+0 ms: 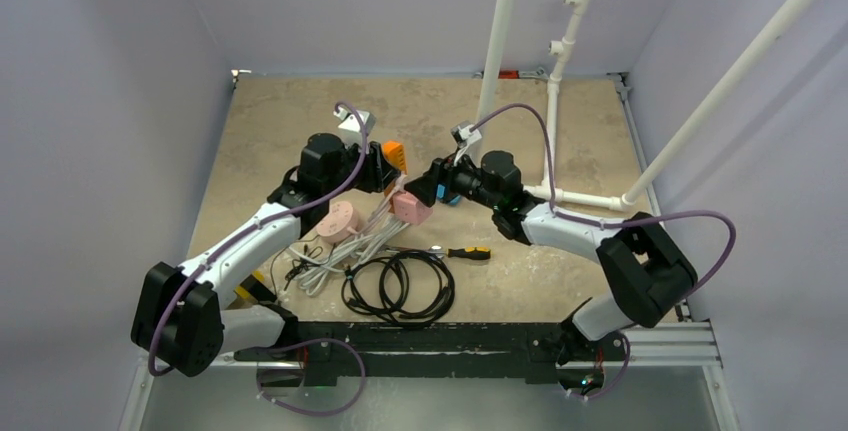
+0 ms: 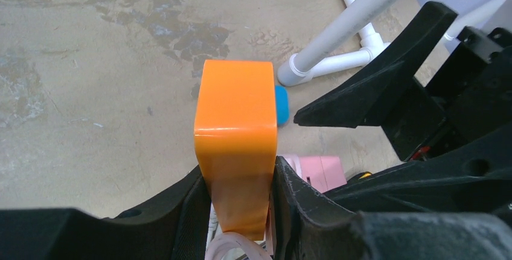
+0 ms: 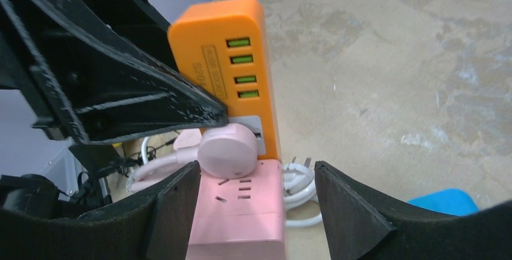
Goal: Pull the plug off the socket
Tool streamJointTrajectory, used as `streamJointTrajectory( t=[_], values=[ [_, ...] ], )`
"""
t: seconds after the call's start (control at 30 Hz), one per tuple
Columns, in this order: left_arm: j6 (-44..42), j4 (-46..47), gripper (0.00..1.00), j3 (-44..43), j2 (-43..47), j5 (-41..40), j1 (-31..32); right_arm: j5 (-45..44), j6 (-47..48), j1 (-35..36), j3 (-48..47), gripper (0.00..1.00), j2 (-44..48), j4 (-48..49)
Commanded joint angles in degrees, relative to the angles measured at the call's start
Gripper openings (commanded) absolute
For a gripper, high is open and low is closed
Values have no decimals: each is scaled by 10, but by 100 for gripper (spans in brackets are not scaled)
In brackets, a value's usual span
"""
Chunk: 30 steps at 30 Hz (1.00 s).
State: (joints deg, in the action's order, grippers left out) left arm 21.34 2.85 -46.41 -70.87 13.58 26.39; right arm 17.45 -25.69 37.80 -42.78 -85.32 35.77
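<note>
Both angled inward: right arm (image 1: pixel 560 226), left arm (image 1: pixel 250 236) gripping socket (image 2: pixel 236 109)

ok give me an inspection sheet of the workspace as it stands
surface: mottled beige tabletop, stained in patches
job's things: orange power strip; pink round plug seated in its grey outlet
clutter: pink socket block, pink disc, screwdriver, blue object
grippers: left gripper shut on the orange power strip; right gripper open, jaws either side of the pink socket block
cables: white cables bundled; black coil near the arm bases
surroundings: white pipe frame, lilac walls
</note>
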Motion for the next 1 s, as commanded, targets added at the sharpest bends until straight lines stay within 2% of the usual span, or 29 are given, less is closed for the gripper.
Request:
streamJointTrajectory(
  t=[0.0,0.33,0.63,0.97],
  values=[
    [37,87,0,-2,8,12,5,31,-11,-2,-14,71,-16,34],
    [37,86,0,-1,6,4,9,82,-60,-2,-11,69,-35,74],
    [37,87,0,-1,3,4,11,80,-81,-2,-12,70,-42,85],
    [35,89,0,-1,1,9,15,29,-83,-2,-20,62,-46,52]
  ],
)
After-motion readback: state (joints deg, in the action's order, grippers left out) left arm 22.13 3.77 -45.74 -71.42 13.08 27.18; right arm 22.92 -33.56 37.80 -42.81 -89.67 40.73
